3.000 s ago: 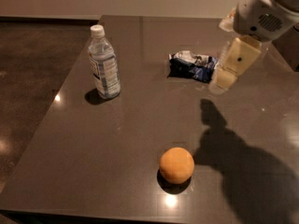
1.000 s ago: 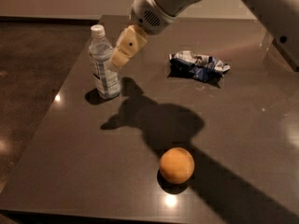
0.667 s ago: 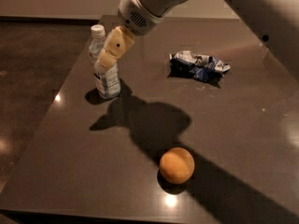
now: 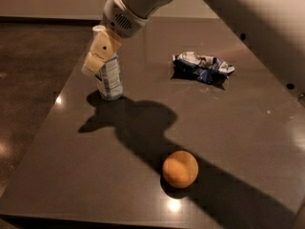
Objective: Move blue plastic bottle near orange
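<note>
The blue plastic bottle [image 4: 110,81] stands upright on the dark table [image 4: 252,128] at the far left, its white cap just showing behind the arm. My gripper [image 4: 97,56], cream-coloured, hangs right at the bottle's upper half and covers its neck and shoulder from this view. The bottle's lower body and label stay visible below it. The orange [image 4: 180,169] sits near the table's front edge, well to the right of and nearer than the bottle.
A crumpled blue-and-white foil snack bag [image 4: 202,67] lies at the back right of the table. The arm stretches in from the upper right and casts a broad shadow between bottle and orange. The table's left edge runs close beside the bottle.
The gripper has swung from the right side by the snack bag across to the left and now overlaps the bottle's top. Bottle, orange and bag have not moved.
</note>
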